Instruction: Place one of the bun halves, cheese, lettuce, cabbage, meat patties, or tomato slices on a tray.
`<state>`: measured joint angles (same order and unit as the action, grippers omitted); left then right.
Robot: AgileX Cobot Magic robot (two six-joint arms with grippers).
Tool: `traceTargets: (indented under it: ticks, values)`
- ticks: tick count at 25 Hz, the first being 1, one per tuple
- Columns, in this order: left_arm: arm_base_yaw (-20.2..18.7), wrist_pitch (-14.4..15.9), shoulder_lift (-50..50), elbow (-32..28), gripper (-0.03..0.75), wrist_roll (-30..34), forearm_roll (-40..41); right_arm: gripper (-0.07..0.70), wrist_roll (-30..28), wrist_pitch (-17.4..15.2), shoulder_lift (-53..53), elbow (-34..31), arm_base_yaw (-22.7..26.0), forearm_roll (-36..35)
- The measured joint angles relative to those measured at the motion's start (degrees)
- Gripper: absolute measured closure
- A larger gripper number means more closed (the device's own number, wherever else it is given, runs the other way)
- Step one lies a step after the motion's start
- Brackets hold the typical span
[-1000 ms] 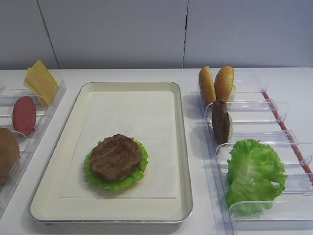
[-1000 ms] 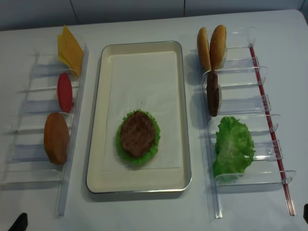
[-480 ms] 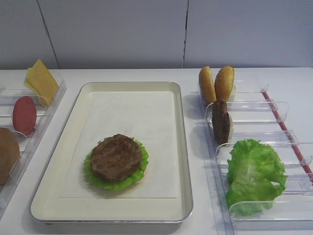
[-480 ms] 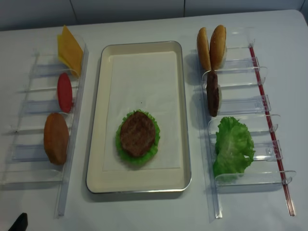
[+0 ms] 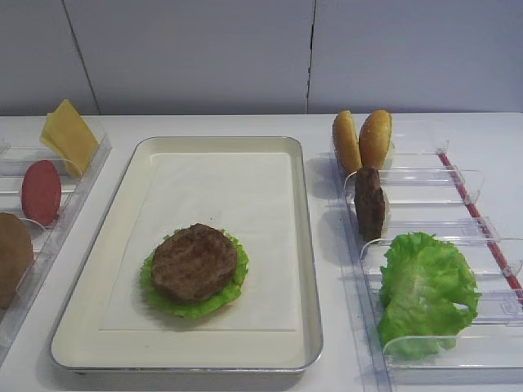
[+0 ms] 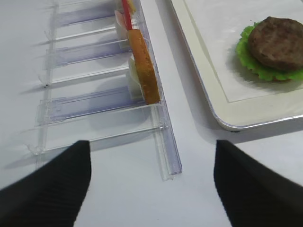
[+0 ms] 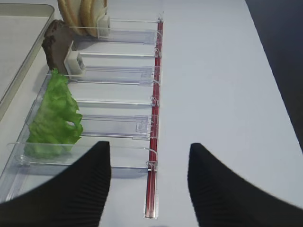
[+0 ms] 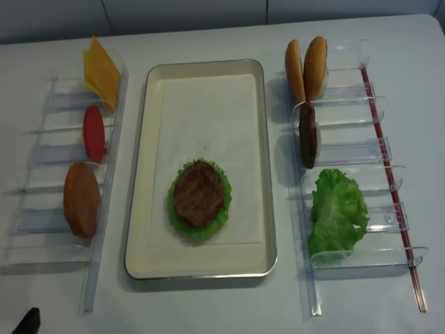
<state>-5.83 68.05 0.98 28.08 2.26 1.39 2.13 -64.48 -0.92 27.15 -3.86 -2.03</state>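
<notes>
On the cream tray [image 5: 304, 245] a meat patty [image 5: 194, 263] lies on a lettuce leaf [image 5: 186, 309]. The right rack holds two bun halves [image 5: 361, 140], a second patty [image 5: 368, 202] and more lettuce [image 5: 425, 290]. Cheese [image 5: 69, 135], a tomato slice [image 5: 41, 192] and a breaded patty [image 5: 11, 257] stand in the left rack. No cabbage shows. My right gripper [image 7: 149, 184] hangs open over the near end of the right rack, holding nothing. Over the table near the left rack's end, my left gripper [image 6: 151, 184] is open wide and empty.
Clear plastic racks flank the tray, the left one [image 8: 97, 229] and the right one [image 8: 361, 261] with a red strip [image 7: 152, 165] along its outer side. A grey wall [image 5: 245, 49] closes the back. Bare white table [image 7: 222, 85] lies right of the right rack.
A dark bit of the right arm at the lower right edge of the overhead view has slipped out of sight. The food and tray have not moved.
</notes>
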Motion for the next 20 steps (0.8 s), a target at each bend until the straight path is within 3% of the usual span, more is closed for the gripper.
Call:
traceTargets:
  ticks: [20]
  values:
    - [0.0, 0.0, 0.0, 0.0, 0.209, 0.0, 0.0, 0.339, -0.3, 0.0, 0.0, 0.0, 0.0, 0.0]
